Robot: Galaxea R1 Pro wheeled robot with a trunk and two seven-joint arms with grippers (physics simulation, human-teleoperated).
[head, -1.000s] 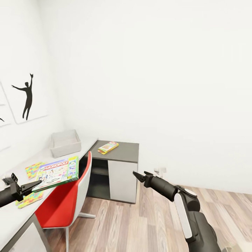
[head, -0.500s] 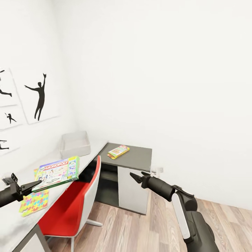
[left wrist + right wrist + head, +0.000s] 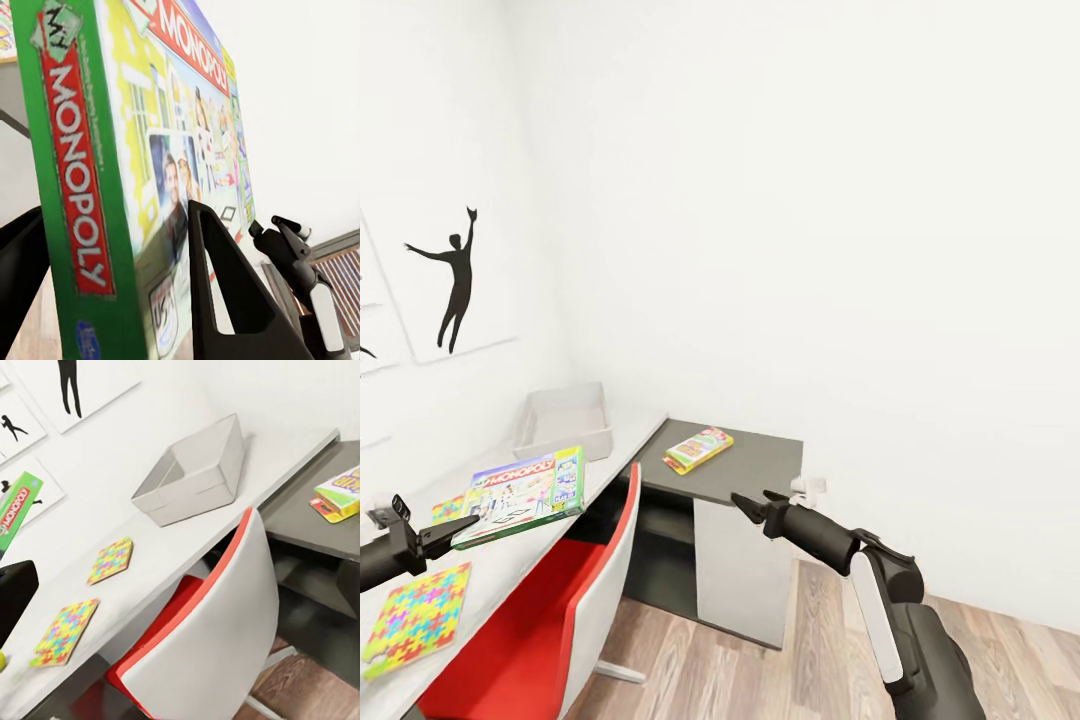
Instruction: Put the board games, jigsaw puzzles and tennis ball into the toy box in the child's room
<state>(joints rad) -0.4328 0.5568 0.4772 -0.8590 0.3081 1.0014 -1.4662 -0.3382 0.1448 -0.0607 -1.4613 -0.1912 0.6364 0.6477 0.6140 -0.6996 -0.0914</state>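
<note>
While my left gripper (image 3: 460,526) clamps the white-green Monopoly board game box (image 3: 523,494) above the grey speckled table (image 3: 622,432), light grey topless toy box (image 3: 564,421) far left, my right gripper (image 3: 748,506) empty, fingers wide apart, open.

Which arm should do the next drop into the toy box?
Left. Its gripper already grips the Monopoly box on the toy box side; the right gripper is empty beyond the chair.

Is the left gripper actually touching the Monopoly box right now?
Touching. The left wrist view shows the left gripper with a dark finger pressed against each face of the Monopoly box, no gap visible on the near side.
</note>
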